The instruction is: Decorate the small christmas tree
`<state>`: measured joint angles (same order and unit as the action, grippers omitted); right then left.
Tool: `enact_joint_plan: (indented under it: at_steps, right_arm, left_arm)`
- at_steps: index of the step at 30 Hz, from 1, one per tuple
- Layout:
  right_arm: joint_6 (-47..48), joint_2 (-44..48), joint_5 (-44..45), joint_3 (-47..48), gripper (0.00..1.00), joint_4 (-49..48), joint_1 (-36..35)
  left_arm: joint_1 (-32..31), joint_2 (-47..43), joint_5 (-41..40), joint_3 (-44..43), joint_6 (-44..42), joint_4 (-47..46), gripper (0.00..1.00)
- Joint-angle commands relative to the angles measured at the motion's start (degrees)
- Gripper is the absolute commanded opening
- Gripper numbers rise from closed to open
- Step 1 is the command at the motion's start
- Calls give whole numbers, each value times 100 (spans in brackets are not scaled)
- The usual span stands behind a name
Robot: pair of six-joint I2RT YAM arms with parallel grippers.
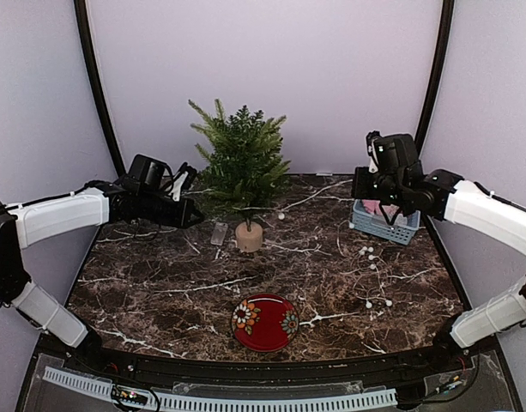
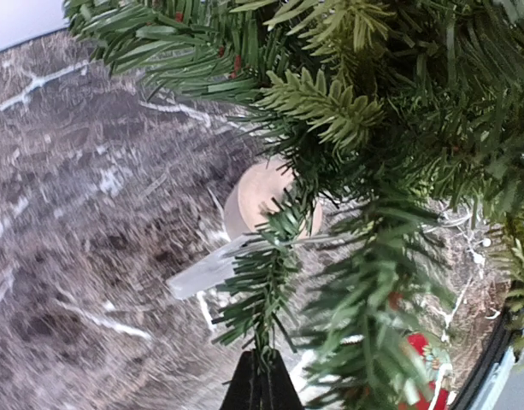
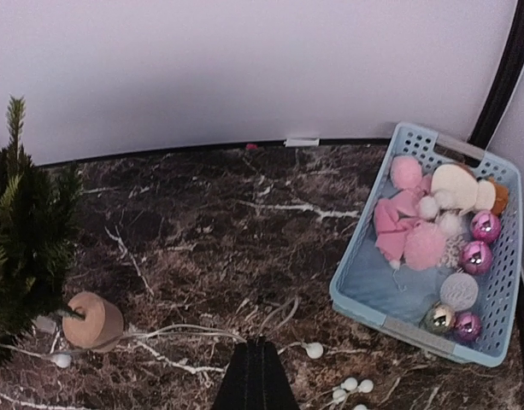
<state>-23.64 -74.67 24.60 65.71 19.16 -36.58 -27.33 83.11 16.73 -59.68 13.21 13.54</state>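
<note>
Seen from above, the small tree (image 1: 243,159) stands upright on the dark marble table (image 1: 151,283), just back of centre toward 12 o'clock, on its round wooden stump (image 1: 249,237). The left claw (image 2: 262,384) reaches in from 9 o'clock, low among the tree's bottom branches. Its fingers are pressed together and a branch tip meets their ends, but I cannot tell whether the tip is pinched between them. A clear plastic piece (image 2: 202,275) lies flat just beside the stump, on its 9 o'clock side.

The right claw (image 3: 257,380) hangs above the table at 2 o'clock, fingers closed on a thin white cord, near a pale blue basket (image 3: 364,256). The basket holds pink pompoms (image 3: 426,246), shiny pink baubles (image 3: 485,225) and white balls (image 3: 454,184). A thin white cord with round white beads (image 1: 366,252) trails from beside the stump toward 4 o'clock. A red flowered plate (image 1: 264,323) sits at 6 o'clock — well apart from the tree.
</note>
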Motion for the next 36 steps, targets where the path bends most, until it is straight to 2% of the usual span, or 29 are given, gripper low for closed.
enact_joint_plan:
  at_steps: [1,6,8,10,13,15,17,22,24,27,31,36]
  right_arm:
    - [-464,7,-771,-476,0,-455,15]
    - [-798,30,-1144,-975,0,-751,-121]
    - [-877,32,-1192,-1063,0,-801,-176]
    - [-918,41,-1214,-1117,0,-829,-223]
    - [-948,59,-1250,-1172,0,-921,-266]
    - [-951,54,-1268,-1203,0,-988,-284]
    - [-953,26,-1263,-1244,0,-1036,-293]
    - [-980,-25,-1280,-1381,0,-1235,-306]
    - [-993,-40,-1282,-1425,0,-1319,-306]
    - [-1002,-72,-1280,-1459,0,-1410,-319]
    - [-1007,-53,-1270,-1512,0,-1476,-324]
    - [-972,67,-1178,-1590,0,-1479,-324]
  left_arm:
    - [240,262,386,-364,-766,-291,0]
    - [402,459,276,-598,-1060,-341,0]
    - [426,466,191,-648,-1055,-312,7]
    - [430,354,100,-617,-1002,-289,19]
    - [430,-70,-134,-350,-882,-313,46]
    - [430,-449,-360,-112,-797,-308,59]
    - [426,-836,-621,37,-702,-153,65]
    - [195,-1923,-1324,135,-20,518,67]
    - [-194,-2260,-1650,143,432,639,67]
    - [-1067,-2467,-2020,182,1600,581,65]
    - [-2144,-2280,-2335,418,2754,-189,63]
    - [-2996,-1212,-2694,29,3363,-1056,64]
